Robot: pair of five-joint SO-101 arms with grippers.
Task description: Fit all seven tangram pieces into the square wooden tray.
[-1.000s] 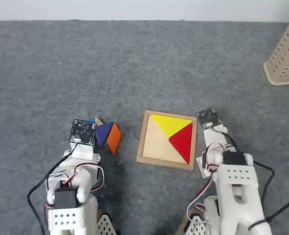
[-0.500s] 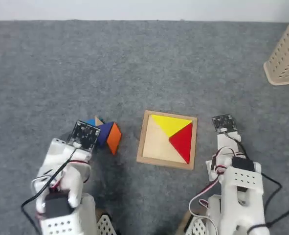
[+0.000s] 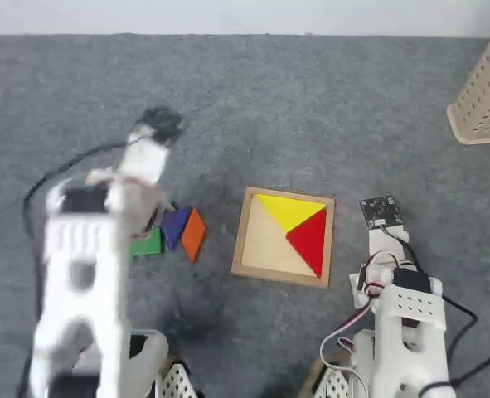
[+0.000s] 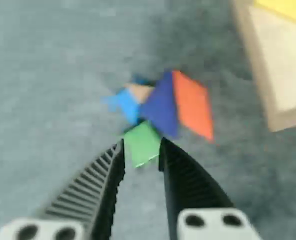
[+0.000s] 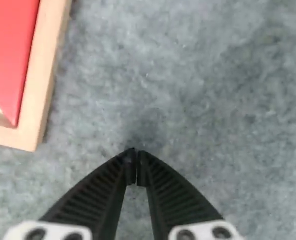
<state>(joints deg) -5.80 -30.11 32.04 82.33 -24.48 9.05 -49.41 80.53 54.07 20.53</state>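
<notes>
The square wooden tray [image 3: 241, 240] lies mid-table with a yellow triangle [image 3: 288, 210] and a red triangle [image 3: 311, 236] inside. To its left sits a cluster: green piece [image 3: 147, 243], dark blue triangle [image 3: 175, 225], orange parallelogram [image 3: 194, 233]. The left wrist view adds a light blue piece [image 4: 122, 102] and a tan piece [image 4: 140, 91]. My left gripper [image 4: 140, 147] hangs open above the green piece [image 4: 142, 142]. My right gripper [image 5: 132, 154] is shut on nothing, over carpet beside the tray's corner [image 5: 40, 85].
Grey carpet covers the table. A perforated beige holder [image 3: 483, 91] stands at the far right edge. The left arm [image 3: 87, 240] rises tall over the left side, its cable looping outward. The right arm [image 3: 398, 290] sits just right of the tray.
The left arm has lifted high and swung away from the front edge, uncovering the green piece. The right arm drew back rightward from the tray a second ago and has since held still.
</notes>
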